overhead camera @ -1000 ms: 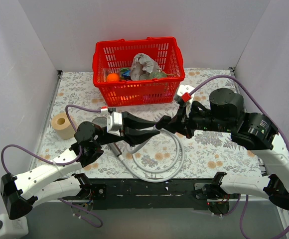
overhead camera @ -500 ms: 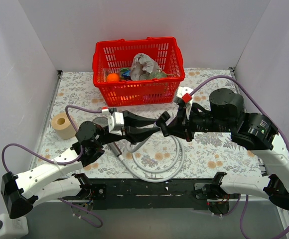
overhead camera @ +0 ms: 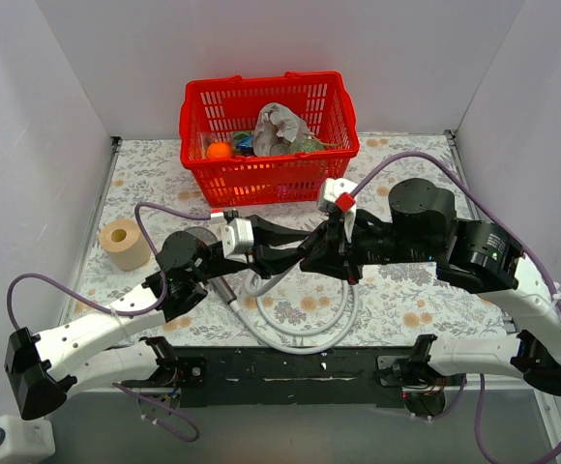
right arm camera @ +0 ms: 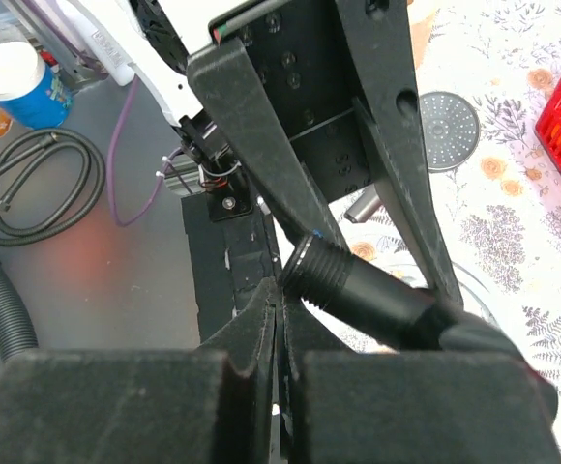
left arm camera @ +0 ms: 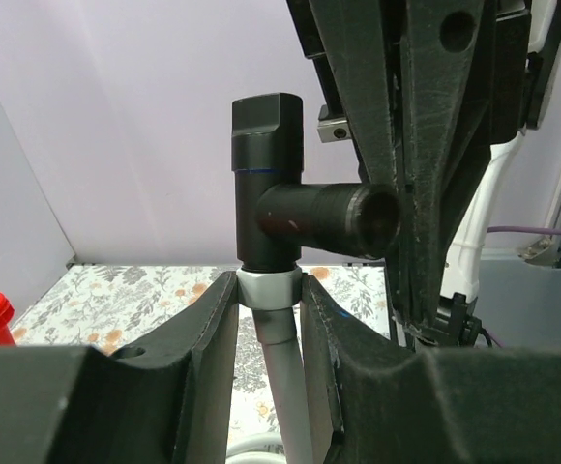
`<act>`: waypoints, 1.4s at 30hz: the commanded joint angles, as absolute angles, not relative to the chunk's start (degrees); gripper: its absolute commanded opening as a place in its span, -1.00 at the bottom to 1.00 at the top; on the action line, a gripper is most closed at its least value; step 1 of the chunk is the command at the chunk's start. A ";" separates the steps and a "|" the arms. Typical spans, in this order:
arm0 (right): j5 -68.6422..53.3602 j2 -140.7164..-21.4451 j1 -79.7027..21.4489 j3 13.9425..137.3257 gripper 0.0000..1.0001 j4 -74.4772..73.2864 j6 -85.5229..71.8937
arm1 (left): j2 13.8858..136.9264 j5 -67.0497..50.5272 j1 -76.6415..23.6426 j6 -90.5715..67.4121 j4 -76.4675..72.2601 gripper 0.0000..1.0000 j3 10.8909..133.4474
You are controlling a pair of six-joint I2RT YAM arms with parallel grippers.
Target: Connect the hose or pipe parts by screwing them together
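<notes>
My left gripper (left arm camera: 269, 278) is shut on the light-grey metal end nut (left arm camera: 269, 293) of the hose (left arm camera: 286, 396), held upright. A black T-shaped fitting (left arm camera: 267, 184) sits on that nut, its threaded side branch (right arm camera: 331, 278) pointing at my right gripper (right arm camera: 280, 307). The right gripper is shut with nothing between its fingers, and its tips touch the branch's end. The two grippers meet above the table's middle (overhead camera: 306, 255). The rest of the hose (overhead camera: 310, 333) lies looped below them. The shower head (right arm camera: 451, 130) lies face up on the cloth, its handle (overhead camera: 224, 287) partly under the left arm.
A red basket (overhead camera: 266, 135) of mixed items stands at the back centre. A roll of tape (overhead camera: 124, 244) sits at the left. Purple cables (overhead camera: 155, 210) trail from both arms. White walls close in the left, back and right sides.
The right arm has moved left and the left arm slightly right, so the grippers now overlap. Both grippers stay shut.
</notes>
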State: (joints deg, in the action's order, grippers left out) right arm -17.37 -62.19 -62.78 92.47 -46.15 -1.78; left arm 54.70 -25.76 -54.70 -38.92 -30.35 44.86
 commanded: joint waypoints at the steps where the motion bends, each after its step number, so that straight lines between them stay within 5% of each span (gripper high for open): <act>1: -10.21 -62.75 -64.95 95.10 -0.97 -41.40 -2.20 | 53.88 -26.10 -55.72 -36.91 -32.08 -1.00 48.16; 21: 9.13 -72.94 -68.91 105.02 -0.97 -47.37 -3.78 | 52.91 -29.26 -56.95 -35.86 -28.65 -1.00 47.90; 32: 11.51 -82.88 -68.91 120.93 -0.97 -58.61 1.93 | 51.51 -32.96 -57.04 -38.23 -28.39 -1.00 48.07; 42: 14.60 -76.57 -64.43 113.14 -0.97 -57.39 3.60 | 50.28 -34.10 -57.04 -39.90 -28.39 -1.00 48.78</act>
State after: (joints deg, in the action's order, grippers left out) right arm 12.80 -81.78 -67.31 116.86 -58.59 2.24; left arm 52.53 -33.52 -56.84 -39.27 -24.43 45.17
